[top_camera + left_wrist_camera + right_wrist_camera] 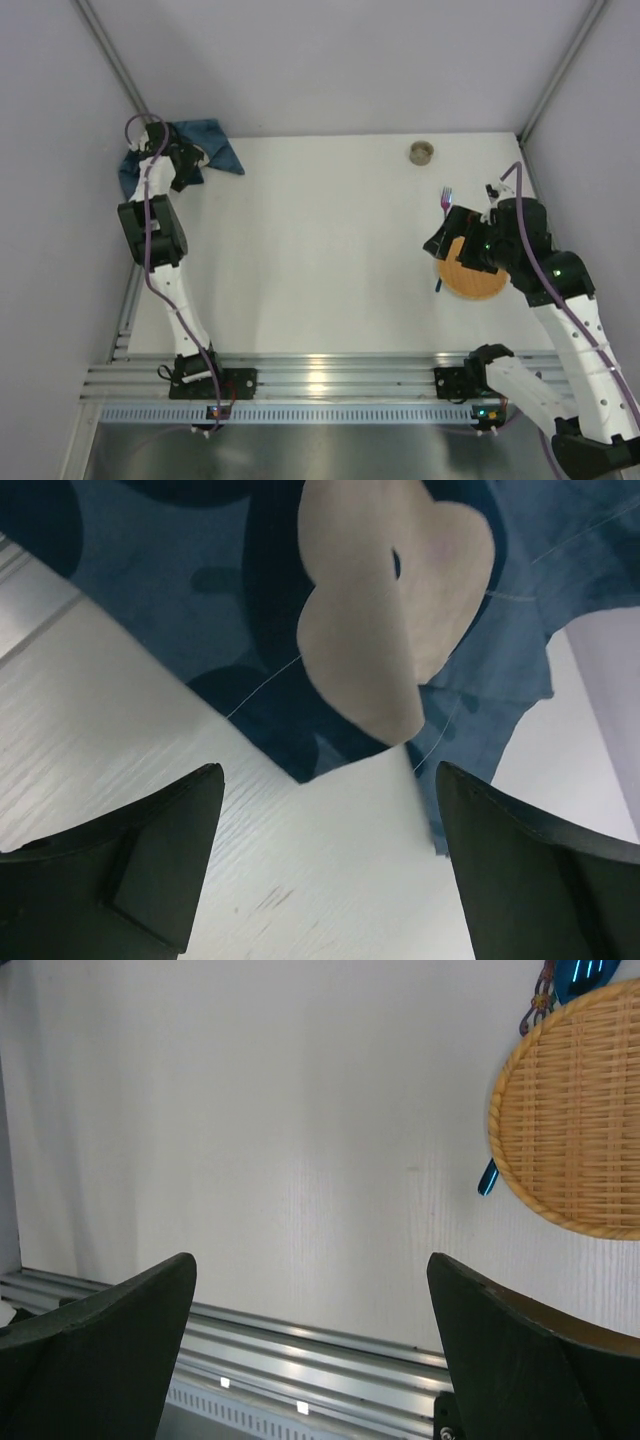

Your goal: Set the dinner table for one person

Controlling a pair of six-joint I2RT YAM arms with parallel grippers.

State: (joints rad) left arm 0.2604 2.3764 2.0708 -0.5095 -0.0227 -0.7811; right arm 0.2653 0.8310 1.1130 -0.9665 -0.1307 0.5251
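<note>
The big white dinner table (330, 250) lies in front of both arms. The left arm reaches to its far left corner, where the left gripper (330, 780) hangs low over the edge of a crumpled blue cloth (300, 630). Its fingers are wide apart and hold nothing. The right arm bends over the right side, with the right gripper (310, 1270) beside a round woven plate (575, 1120), fingers wide apart and empty.

The left arm (160, 250) stretches along the left edge of the dinner table (330, 260) to its far left corner. There the left gripper (328, 772) tips down close over the surface, jaws spread wide, empty. The right arm (560, 290) bends inward over the table's right edge. The right gripper (310, 1260) hangs above the table, jaws wide apart, empty.
</note>
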